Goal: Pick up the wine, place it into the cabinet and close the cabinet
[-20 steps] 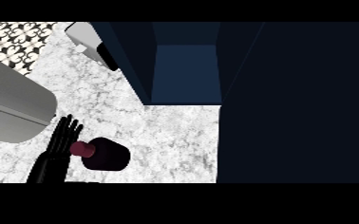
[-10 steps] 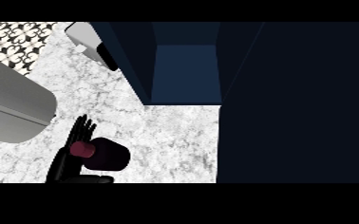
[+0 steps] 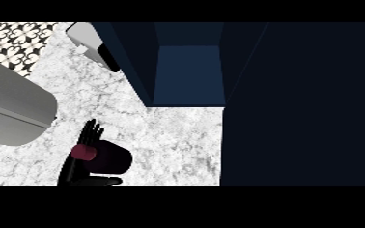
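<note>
The dark round wine bottle stands on the white marble table, left of and before the open dark blue cabinet, left hand beside it.

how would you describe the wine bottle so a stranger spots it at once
On the white marble counter, look near the lower left, below the open dark blue cabinet. The wine bottle stands against the black left hand: dark body, magenta cap, nothing else there that colour.

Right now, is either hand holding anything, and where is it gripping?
The left hand wraps the wine bottle around its body, below the red cap. No right hand shows.
</note>
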